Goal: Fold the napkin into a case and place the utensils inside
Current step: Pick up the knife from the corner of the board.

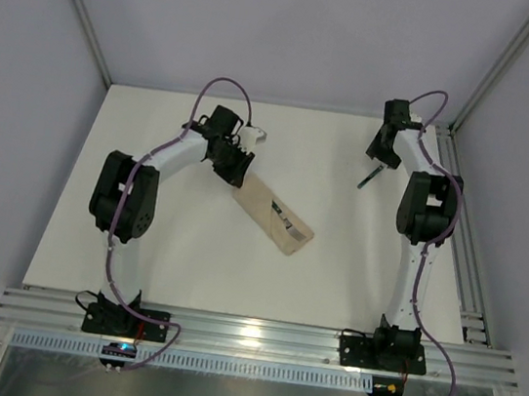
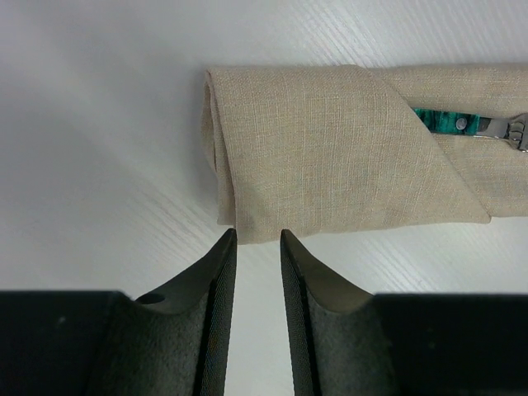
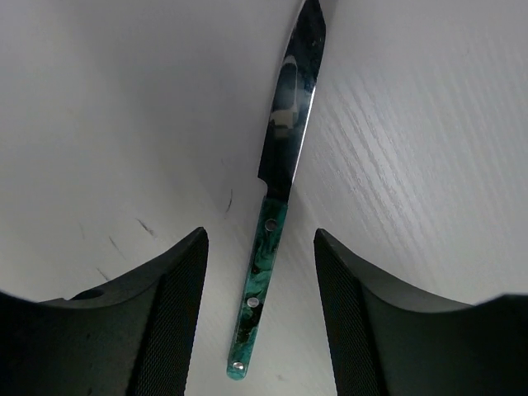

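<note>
The napkin (image 1: pixel 270 213) lies folded as a narrow beige case (image 2: pixel 330 148) mid-table, running diagonally. A fork's teal handle (image 2: pixel 445 121) shows in its slanted pocket, and metal (image 1: pixel 292 228) glints at the case's near-right part. My left gripper (image 2: pixel 258 239) hovers at the case's far-left end (image 1: pixel 238 175), open a small gap with only bare table between the fingers. The knife (image 3: pixel 276 198) lies flat on the table at the far right (image 1: pixel 369 178), its teal handle between the jaws of my right gripper (image 3: pixel 260 235), which stands open wide and touches nothing.
The white table (image 1: pixel 178 255) has an aluminium rail (image 1: pixel 255 335) along the near edge and another (image 1: pixel 461 236) down the right side. Grey walls close in the back and both sides.
</note>
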`<state>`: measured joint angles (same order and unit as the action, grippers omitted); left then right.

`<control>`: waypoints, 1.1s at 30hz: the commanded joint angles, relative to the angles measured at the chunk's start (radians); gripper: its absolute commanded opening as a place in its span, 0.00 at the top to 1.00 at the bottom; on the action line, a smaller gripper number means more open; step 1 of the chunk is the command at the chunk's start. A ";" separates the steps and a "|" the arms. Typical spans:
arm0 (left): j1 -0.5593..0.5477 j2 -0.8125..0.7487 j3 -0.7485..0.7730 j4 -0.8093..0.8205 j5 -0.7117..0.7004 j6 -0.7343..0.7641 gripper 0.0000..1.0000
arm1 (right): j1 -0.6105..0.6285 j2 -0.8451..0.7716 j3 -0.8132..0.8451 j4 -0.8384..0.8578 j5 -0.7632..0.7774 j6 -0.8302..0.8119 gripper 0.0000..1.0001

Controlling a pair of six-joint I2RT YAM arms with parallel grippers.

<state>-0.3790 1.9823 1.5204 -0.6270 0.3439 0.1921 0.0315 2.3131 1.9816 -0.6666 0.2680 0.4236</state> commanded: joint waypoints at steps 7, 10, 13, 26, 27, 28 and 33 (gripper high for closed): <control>-0.001 -0.077 0.021 -0.002 0.038 0.018 0.70 | -0.012 -0.011 -0.049 -0.057 0.004 0.053 0.41; -0.001 -0.085 0.017 -0.005 0.043 0.015 0.70 | -0.015 0.006 -0.052 -0.062 -0.030 0.057 0.44; -0.001 -0.091 0.018 -0.010 0.043 0.017 0.70 | -0.016 0.022 -0.053 -0.070 -0.045 0.053 0.50; -0.027 -0.175 0.046 -0.106 0.086 0.032 0.69 | -0.018 -0.236 -0.409 0.116 -0.125 0.110 0.97; -0.035 -0.186 0.050 -0.123 0.078 0.038 0.69 | -0.018 -0.336 -0.473 0.192 -0.136 0.151 0.97; -0.046 -0.207 0.052 -0.131 0.078 0.041 0.68 | -0.015 -0.390 -0.592 0.231 -0.145 0.171 0.97; -0.118 -0.255 0.055 -0.154 0.104 0.043 0.64 | 0.079 -0.714 -0.864 0.410 -0.128 0.300 0.97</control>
<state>-0.4572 1.7920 1.5311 -0.7494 0.4061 0.2195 0.0498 1.7832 1.1862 -0.4496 0.1429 0.6094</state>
